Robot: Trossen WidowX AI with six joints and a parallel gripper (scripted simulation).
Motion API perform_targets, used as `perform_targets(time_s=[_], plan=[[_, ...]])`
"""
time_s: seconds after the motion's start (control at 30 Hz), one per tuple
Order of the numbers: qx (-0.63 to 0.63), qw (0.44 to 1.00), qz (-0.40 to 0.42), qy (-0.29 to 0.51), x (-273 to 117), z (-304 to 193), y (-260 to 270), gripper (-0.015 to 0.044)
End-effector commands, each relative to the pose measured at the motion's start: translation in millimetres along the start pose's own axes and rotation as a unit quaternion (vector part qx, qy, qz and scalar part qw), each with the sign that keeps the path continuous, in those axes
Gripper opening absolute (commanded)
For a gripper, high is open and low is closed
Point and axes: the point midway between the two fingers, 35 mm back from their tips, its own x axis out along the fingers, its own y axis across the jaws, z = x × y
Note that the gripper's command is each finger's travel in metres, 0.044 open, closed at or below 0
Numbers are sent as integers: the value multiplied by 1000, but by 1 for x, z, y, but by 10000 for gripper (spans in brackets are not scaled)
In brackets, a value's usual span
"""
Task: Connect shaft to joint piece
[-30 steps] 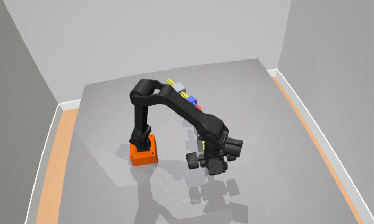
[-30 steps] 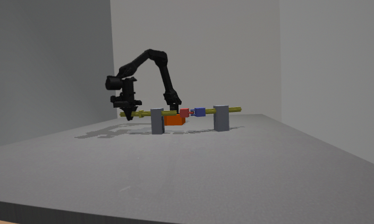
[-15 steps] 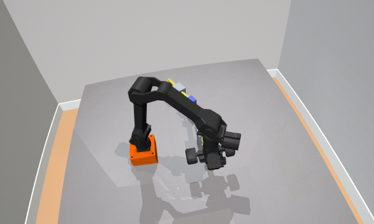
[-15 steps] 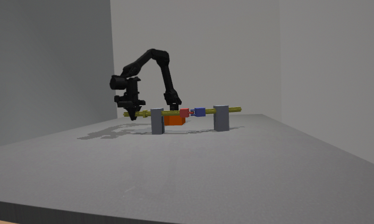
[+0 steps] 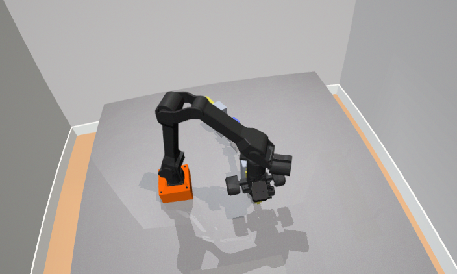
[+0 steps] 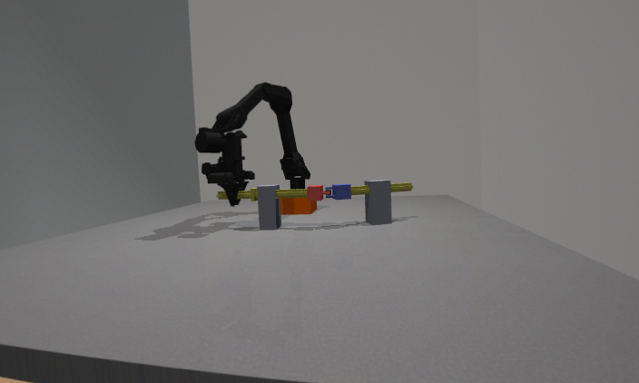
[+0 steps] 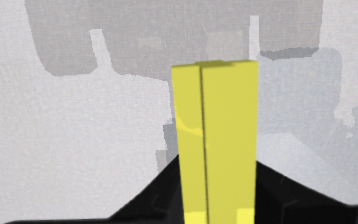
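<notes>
Second shaft (image 5: 258, 202) (image 6: 244, 194) (image 7: 230, 135) is gripped near its outer end, hand (image 5: 258, 199) (image 6: 232, 201) (image 7: 208, 160) closed to shaft width. Red joint piece (image 6: 314, 192) looks aligned, shaft apparently at its opening; seating unconfirmed. Collar (image 6: 254, 193) sits close to near block (image 6: 268, 207), little travel left. Release, withdrawal remain. Worktop (image 5: 323, 123) (image 6: 329, 289) edges well apart.

In front of you, the jaws (image 6: 232, 200) are clamped on the second shaft (image 6: 290, 193), left of its grey block (image 6: 268, 207); its other end meets the red joint piece (image 6: 314, 192), beside the blue piece (image 6: 341, 191).
</notes>
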Motion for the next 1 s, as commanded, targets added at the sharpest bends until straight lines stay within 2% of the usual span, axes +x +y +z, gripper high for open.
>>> perform_targets(time_s=[0.0,0.83,0.9,0.97], plan=[[-1,1000,2,7,2,-9,0,0],[-1,1000,0,1,0,-14,0,0],[-1,1000,0,1,0,-14,0,53],[-1,1000,0,1,0,-14,0,67]])
